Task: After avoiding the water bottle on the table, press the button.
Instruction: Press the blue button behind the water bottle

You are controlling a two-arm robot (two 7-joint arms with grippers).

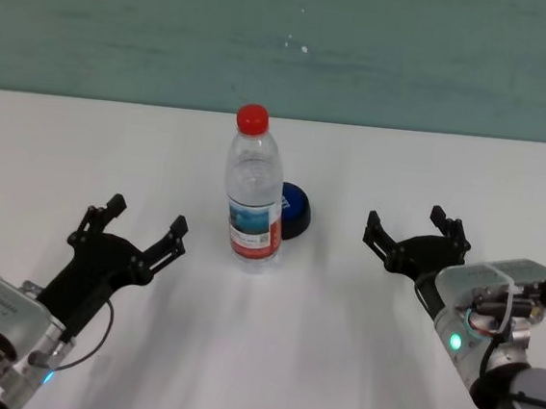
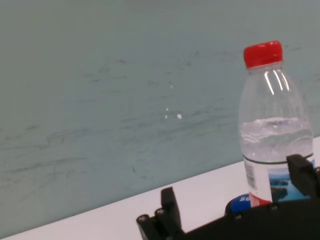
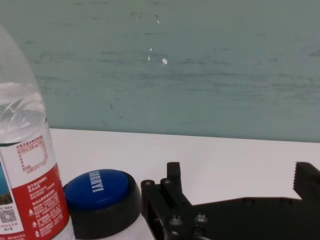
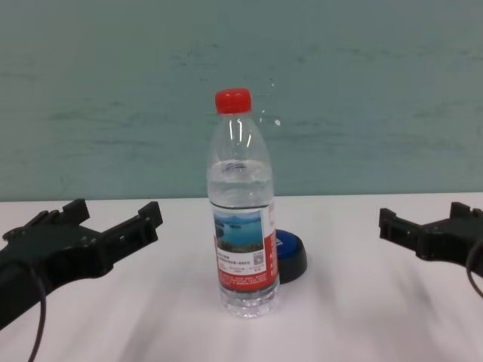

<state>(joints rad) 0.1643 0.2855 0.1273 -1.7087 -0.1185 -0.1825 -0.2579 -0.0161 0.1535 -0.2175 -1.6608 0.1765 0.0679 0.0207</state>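
Observation:
The water bottle [image 1: 254, 193] stands upright in the middle of the white table [image 1: 337, 346], with a red cap and a red-white label. The blue button [image 1: 295, 210] on its black base sits just behind the bottle and to its right, partly hidden by it. My left gripper [image 1: 146, 216] is open and empty, low over the table to the left of the bottle. My right gripper [image 1: 407, 220] is open and empty to the right of the button, with a gap between them. The right wrist view shows the button [image 3: 97, 192] beside the bottle [image 3: 25, 165].
A teal wall [image 1: 289, 42] runs along the table's far edge. Bare white tabletop lies on both sides of the bottle and in front of it [image 4: 339, 317].

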